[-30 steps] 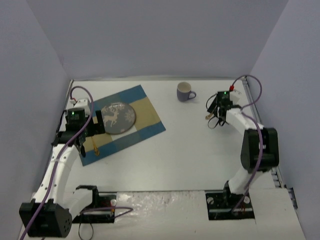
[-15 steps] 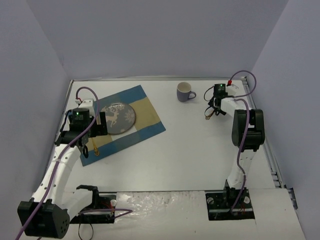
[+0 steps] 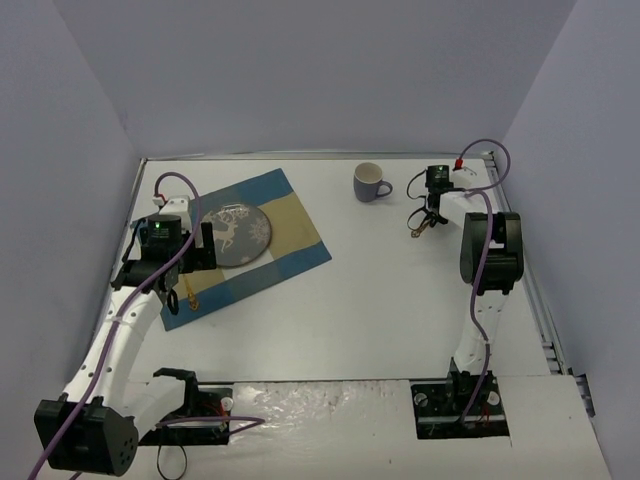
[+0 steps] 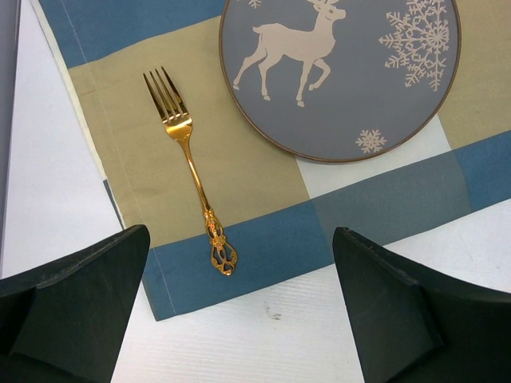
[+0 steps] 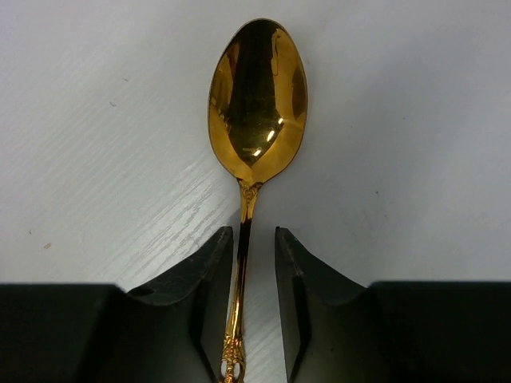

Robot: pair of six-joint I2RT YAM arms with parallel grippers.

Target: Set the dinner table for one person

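White desk (image 3: 380, 310) across the whole floor of the walled cell, under everything, both arm bases bolted at its near edge. Blue-and-tan checked placemat (image 3: 295, 235) on the far-left part of the desk, lying skewed. Grey round plate (image 4: 343, 72) with white deer and snowflakes, on the placemat. Greyish mug (image 3: 370, 183) upright on bare desk at far centre, well apart from the placemat, handle toward the right. Left hand (image 4: 239, 291) above the placemat's near edge, spread wide, 2 fingers far apart, gripping nothing. Right hand (image 5: 252, 303) low at far right of the desk, right of the mug, nearly closed: 2 fingers straddling a spoon handle, thin strip of desk visible between handle and 1 finger, so not clamped. Gold fork (image 4: 190, 163) flat on the placemat beside the plate, not touching it, tines pointing away from the left hand. Gold spoon (image 5: 257, 96) flat on bare desk, bowl facing up, past the fingertips.
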